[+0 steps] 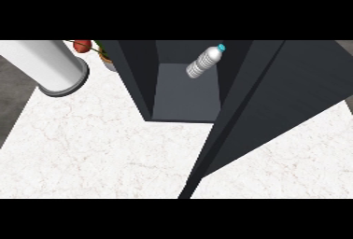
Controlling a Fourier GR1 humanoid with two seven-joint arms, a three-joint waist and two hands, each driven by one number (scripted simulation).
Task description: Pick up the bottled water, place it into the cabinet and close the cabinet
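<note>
One view only, from head height, aimed steeply down at the white marbled tabletop (96,140). Close enough that the dark grey open-fronted cabinet (186,98) and its swung-out dark door (276,102) fill the upper middle and right. At upper left, a pale grey cylindrical object standing on the tabletop, cut off by the frame's edge. No second view to share ground with.
</note>
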